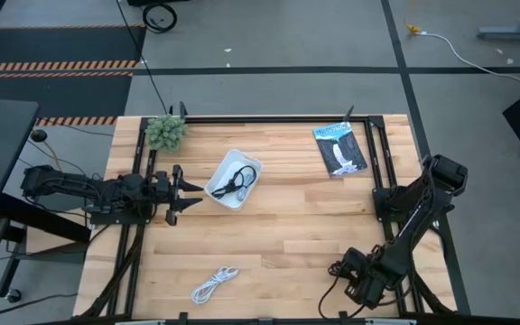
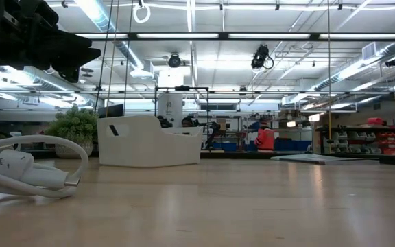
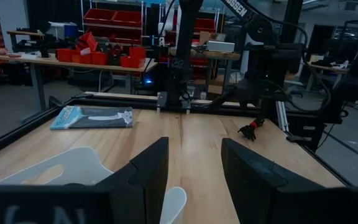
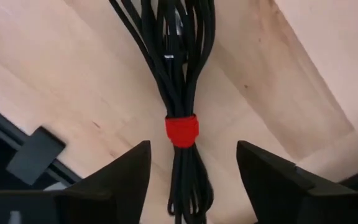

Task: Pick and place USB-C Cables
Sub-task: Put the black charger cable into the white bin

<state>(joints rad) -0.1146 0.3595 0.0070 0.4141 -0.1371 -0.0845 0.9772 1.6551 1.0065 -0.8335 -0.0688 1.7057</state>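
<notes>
Hovering right gripper (image 4: 191, 180), fingers spread, nothing grasped, directly over black bundle with red band (image 4: 182, 130); bundle's long axis runs between fingers. Left gripper (image 1: 183, 191) farther, spread, beside tray (image 1: 219, 191).

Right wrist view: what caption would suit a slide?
Right hand open above a black cable bundle with a red band on the wooden table.

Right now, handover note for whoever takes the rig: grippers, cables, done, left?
Left gripper: jaws open, empty, just beside the white tray at mid-table.
Right gripper: jaws open, directly over the black bundle with the red band, near the table's front right corner. Not gripped yet.
Loose black cable: lying in the tray, so likely done.
White cable: on the table near the front edge, untouched.
Left: close on the banded bundle and place it, then the white cable, presumably into the tray.
</notes>
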